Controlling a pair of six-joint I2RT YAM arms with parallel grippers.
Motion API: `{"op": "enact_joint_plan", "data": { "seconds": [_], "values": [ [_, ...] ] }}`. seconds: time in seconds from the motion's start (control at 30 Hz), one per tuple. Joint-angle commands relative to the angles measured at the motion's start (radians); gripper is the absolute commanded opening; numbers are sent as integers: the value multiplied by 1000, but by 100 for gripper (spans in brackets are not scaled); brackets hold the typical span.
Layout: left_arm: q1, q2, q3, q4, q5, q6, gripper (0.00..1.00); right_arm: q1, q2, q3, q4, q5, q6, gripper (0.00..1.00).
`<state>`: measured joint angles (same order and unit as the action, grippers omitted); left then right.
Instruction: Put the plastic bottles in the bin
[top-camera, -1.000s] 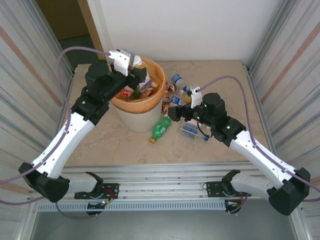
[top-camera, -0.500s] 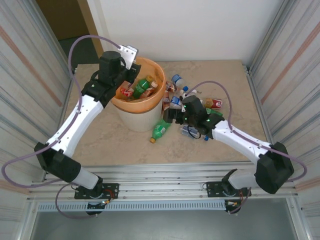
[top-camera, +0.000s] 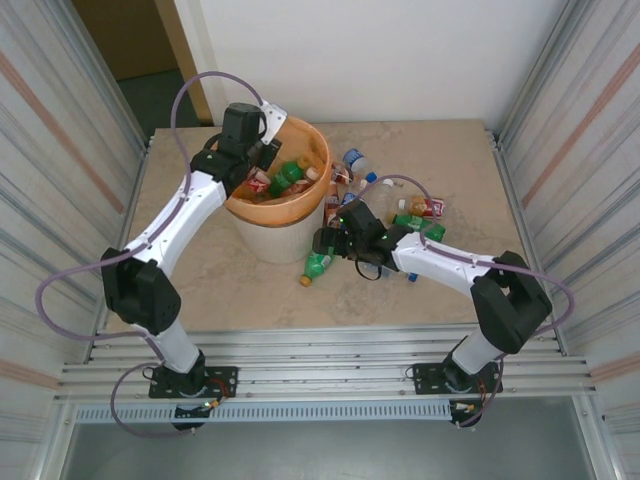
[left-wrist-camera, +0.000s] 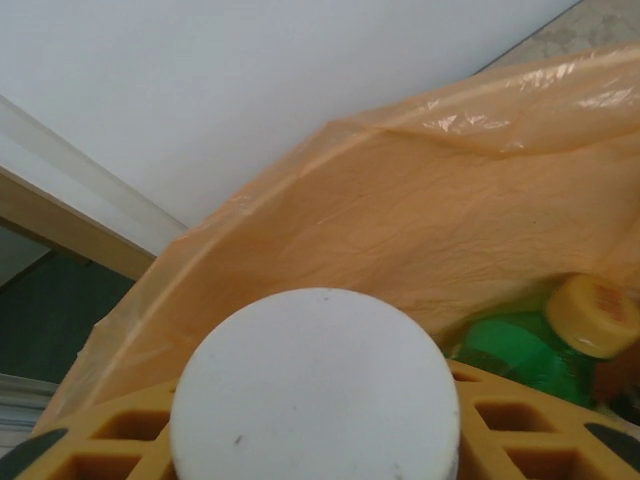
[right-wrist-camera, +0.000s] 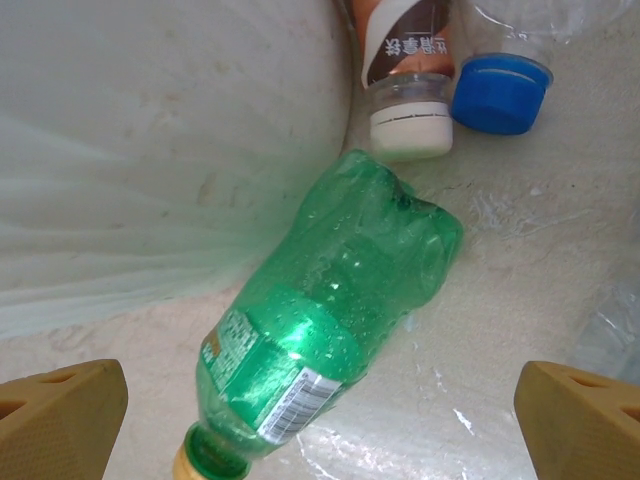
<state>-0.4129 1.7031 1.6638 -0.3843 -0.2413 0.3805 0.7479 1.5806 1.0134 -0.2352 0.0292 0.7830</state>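
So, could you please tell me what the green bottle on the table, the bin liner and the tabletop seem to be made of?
Green bottle: thin translucent green plastic, glossy, dented and crumpled.
Bin liner: thin orange plastic film, creased and slightly see-through.
Tabletop: beige mottled surface, like stone or a laminate imitation; I cannot tell which.

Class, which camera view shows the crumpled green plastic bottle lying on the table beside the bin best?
The right wrist view: the crumpled green plastic bottle lies close up, label and dents plain. The top external view shows it small, beside the off-white round bin. The left wrist view faces the bin's orange liner.
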Motion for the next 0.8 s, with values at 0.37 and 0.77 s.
{"op": "enact_joint_plan", "data": {
  "seconds": [0.37,0.77],
  "values": [
    [2,51,107,-64,4,21,69,29,100,50,-5,11,51,98],
    [-60,-125,26,-34,31,-24,75,53,135,92,-48,43,30,98]
  ]
}}
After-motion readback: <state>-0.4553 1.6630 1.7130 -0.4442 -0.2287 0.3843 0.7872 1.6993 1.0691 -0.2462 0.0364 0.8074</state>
